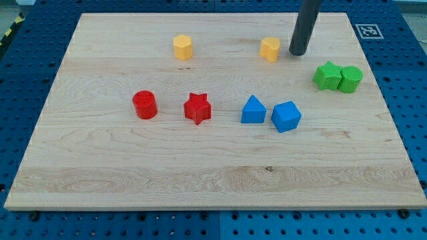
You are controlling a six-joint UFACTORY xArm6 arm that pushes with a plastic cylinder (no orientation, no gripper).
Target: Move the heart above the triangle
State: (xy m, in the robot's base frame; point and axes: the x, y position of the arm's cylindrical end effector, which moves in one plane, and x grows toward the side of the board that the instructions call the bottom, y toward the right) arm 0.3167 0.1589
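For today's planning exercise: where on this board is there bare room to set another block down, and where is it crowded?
Free: the whole strip between the row of red cylinder, red star, blue triangle, blue block and the board's bottom edge; also left of the yellow hexagon. Crowded: top right, where my tip stands beside the yellow heart, near two touching green blocks.

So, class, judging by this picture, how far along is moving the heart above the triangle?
Done: my tip stands just right of the yellow heart, close beside it. In hand: lining up a push; whether they touch is unclear. Left: the heart already sits higher than the blue triangle, only slightly to its right, so a short leftward nudge.
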